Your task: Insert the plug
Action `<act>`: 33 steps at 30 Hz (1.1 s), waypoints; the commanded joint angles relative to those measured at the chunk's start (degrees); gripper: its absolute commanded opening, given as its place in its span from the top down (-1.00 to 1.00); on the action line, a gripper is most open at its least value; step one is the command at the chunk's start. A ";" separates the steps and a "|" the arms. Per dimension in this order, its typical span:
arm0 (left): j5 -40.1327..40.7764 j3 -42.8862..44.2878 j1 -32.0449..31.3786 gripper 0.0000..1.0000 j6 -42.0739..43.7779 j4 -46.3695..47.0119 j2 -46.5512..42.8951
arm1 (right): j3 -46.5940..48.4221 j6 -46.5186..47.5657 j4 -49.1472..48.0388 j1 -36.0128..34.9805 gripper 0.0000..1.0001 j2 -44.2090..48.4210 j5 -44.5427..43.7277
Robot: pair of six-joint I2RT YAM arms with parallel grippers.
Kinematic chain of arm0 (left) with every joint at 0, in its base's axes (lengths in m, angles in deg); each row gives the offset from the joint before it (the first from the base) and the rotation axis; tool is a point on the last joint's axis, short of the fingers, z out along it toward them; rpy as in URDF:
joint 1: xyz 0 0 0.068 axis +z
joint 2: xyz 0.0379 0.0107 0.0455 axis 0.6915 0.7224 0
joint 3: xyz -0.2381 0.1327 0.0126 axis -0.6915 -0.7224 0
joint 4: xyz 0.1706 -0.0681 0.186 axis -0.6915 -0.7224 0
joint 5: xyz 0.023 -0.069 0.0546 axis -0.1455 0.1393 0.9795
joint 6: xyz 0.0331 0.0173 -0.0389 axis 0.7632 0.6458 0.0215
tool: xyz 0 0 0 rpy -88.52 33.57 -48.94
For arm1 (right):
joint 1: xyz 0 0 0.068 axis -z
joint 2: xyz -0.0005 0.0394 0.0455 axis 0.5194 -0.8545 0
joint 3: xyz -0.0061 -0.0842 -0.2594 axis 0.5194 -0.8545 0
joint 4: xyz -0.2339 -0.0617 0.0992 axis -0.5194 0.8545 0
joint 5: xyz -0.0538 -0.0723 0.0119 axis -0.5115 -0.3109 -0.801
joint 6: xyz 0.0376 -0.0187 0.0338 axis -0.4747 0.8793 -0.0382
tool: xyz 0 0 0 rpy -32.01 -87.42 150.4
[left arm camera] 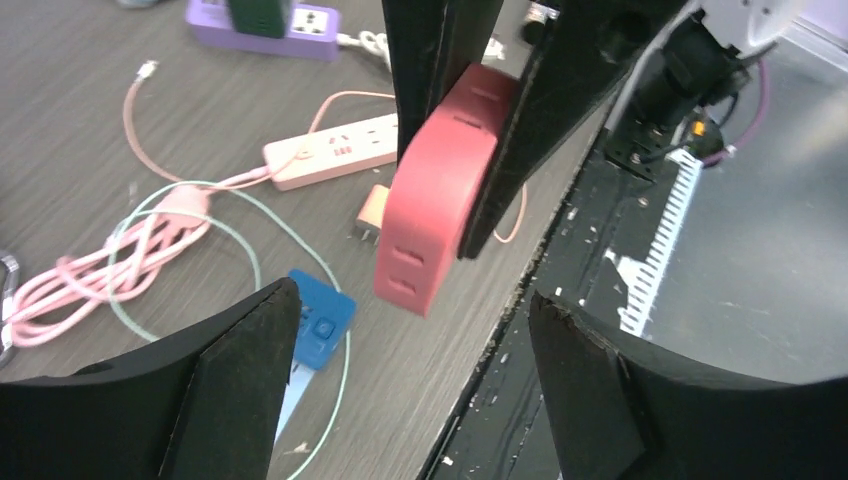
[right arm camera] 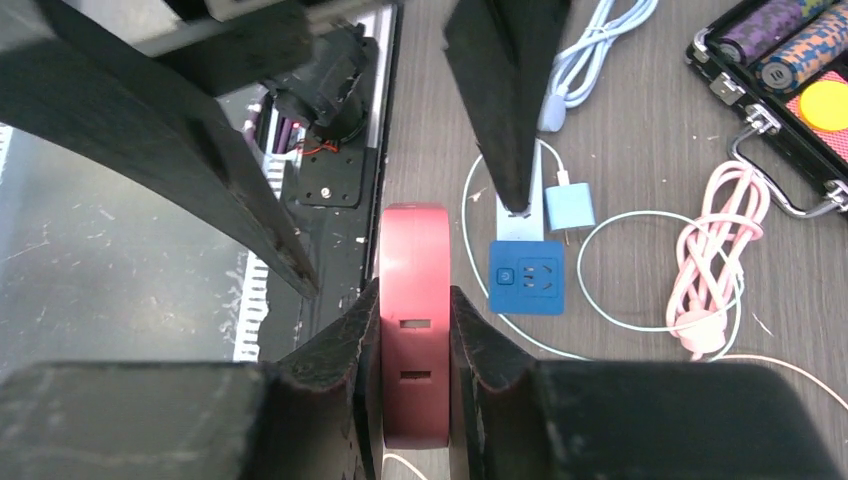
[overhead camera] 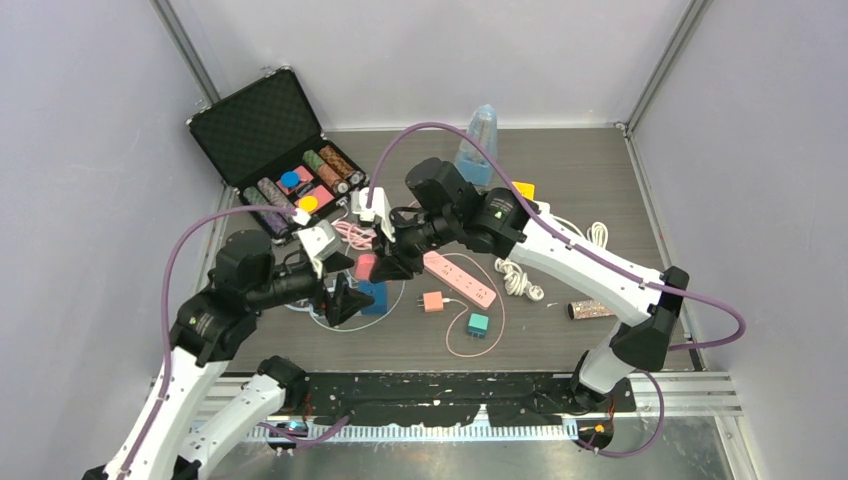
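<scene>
A red plug adapter [right arm camera: 412, 300] with two slots in its edge hangs above the middle of the table. My right gripper [right arm camera: 412, 292] is shut on its flat sides. In the left wrist view the red plug adapter [left arm camera: 440, 190] sits between the right arm's black fingers [left arm camera: 540, 120]. My left gripper [left arm camera: 410, 297] is open just below it, its jaws wide apart and holding nothing. From above, both grippers meet at the adapter [overhead camera: 365, 266], left of the pink power strip [overhead camera: 460, 278]. A blue socket cube [right arm camera: 527, 277] lies on the table beneath.
An open black case [overhead camera: 270, 130] of chips stands at the back left. A small pink charger [overhead camera: 432, 301], a teal charger [overhead camera: 478, 323], a coiled white cable [overhead camera: 520, 275] and a pink cable [right arm camera: 715, 250] lie around. A purple power strip [left arm camera: 270, 25] lies farther off.
</scene>
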 commanded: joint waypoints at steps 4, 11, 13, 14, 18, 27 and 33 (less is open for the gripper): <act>20.71 5.27 0.02 -0.75 -4.39 -4.82 -11.77 | -2.60 -2.02 -9.96 -0.15 0.89 1.29 -4.75; 37.74 11.17 0.02 -0.80 -9.67 -9.04 -20.15 | -0.12 -2.89 -14.00 -0.86 0.89 -5.97 -6.44; 36.24 10.98 0.03 -0.80 -10.06 -8.23 -22.04 | 0.93 -2.31 -14.98 -1.96 0.89 -8.58 -8.11; 35.85 10.72 0.02 -0.81 -10.35 -7.94 -22.92 | 1.37 -1.76 -15.34 -2.83 0.89 -10.66 -9.57; 33.17 9.81 0.02 -0.84 -10.79 -7.49 -25.21 | 3.59 0.49 -16.12 -5.15 0.89 -16.73 -14.62; 33.58 8.53 0.03 -0.86 -11.28 -7.40 -25.37 | 6.36 5.18 -19.91 -7.20 0.89 -26.96 -18.99; 33.83 8.34 0.03 -0.87 -10.90 -6.27 -24.97 | 6.31 7.90 -21.23 -7.30 0.89 -30.54 -21.12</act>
